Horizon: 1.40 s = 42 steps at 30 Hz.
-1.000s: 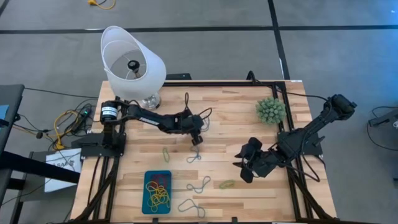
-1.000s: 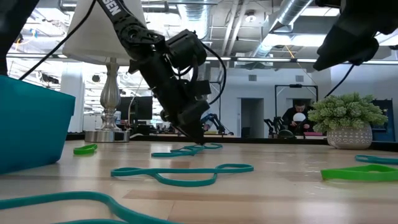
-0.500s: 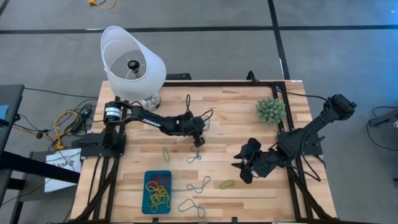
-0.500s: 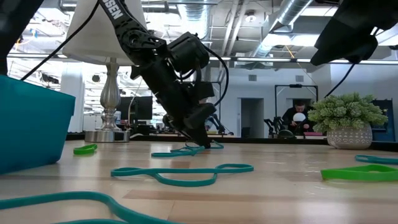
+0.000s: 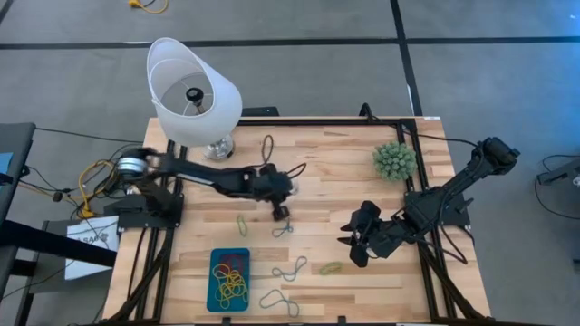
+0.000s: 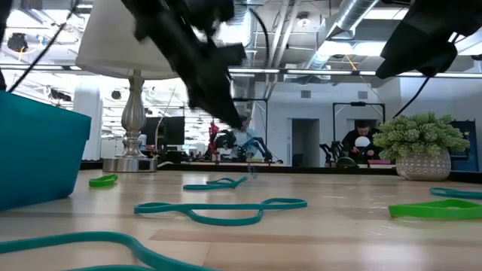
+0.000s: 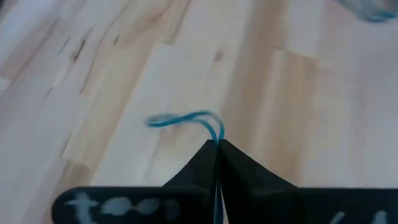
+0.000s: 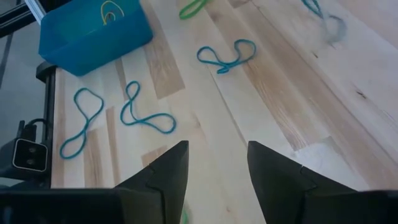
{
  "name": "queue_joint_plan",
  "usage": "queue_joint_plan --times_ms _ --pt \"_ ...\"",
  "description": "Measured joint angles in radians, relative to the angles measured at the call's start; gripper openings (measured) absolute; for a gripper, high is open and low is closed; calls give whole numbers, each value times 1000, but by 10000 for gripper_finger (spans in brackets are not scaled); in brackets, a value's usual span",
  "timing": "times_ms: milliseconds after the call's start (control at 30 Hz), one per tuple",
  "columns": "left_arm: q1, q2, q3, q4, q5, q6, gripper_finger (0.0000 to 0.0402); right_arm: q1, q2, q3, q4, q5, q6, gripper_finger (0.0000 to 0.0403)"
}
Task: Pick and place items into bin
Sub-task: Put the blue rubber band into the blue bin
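Observation:
My left gripper [image 5: 279, 213] hangs over the table's middle, shut on a grey-blue rubber band [image 7: 186, 119]. The band's lower part [image 6: 218, 182] lies on the wood. Other loose bands lie nearby: a green one [image 5: 242, 223], three grey-blue ones [image 5: 290, 269] [image 5: 279, 302] and another green one [image 5: 331, 268]. The teal bin [image 5: 228, 278] sits near the front edge with several bands inside. Right of centre, my right gripper [image 5: 355, 244] hovers open with nothing between its fingers [image 8: 165, 165]. My left gripper pinches one end of the grey-blue band [image 7: 217, 138] between its two fingertips [image 7: 202, 158], coming slanting down from the table's left. A small loop sticks out past the tips. The band hangs slack below, its lower part on the table.
A white lamp [image 5: 193, 91] stands at the far left and a spiky green plant ball [image 5: 395, 160] at the far right. A dark cable on my left gripper loops near the far edge. A green band lies between the left gripper and the bin.
My left gripper has risen from the table and drawn slightly toward the left edge, taking one end of the grey-blue band up with it. The rest of the band stays on the wood.

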Motion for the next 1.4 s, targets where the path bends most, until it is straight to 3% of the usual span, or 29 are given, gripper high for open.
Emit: queue_joint_plan --times_ms 267,367,500,667,800,900,1133,1400 --pt "-271 -372 2 -315 140 -200 0 -1 0 0 2 30 0 155" --pt "-403 -463 2 -375 135 -342 0 -1 0 0 2 31 0 155" --pt "-593 -500 2 -418 50 -472 0 -1 0 0 1 47 -1 157" --pt "-770 -456 2 -404 -9 -566 0 -1 0 0 -1 76 -9 156" --pt "-832 -378 2 -404 -60 -672 0 -1 0 0 -2 76 -32 153" --pt "-842 -293 2 -404 -59 -733 0 -1 0 0 -2 76 -34 153" --pt "-823 -89 2 -405 117 -861 0 -1 0 0 -2 75 -34 154" --pt "-794 -26 2 -366 155 -846 0 -1 0 0 2 75 -27 150"
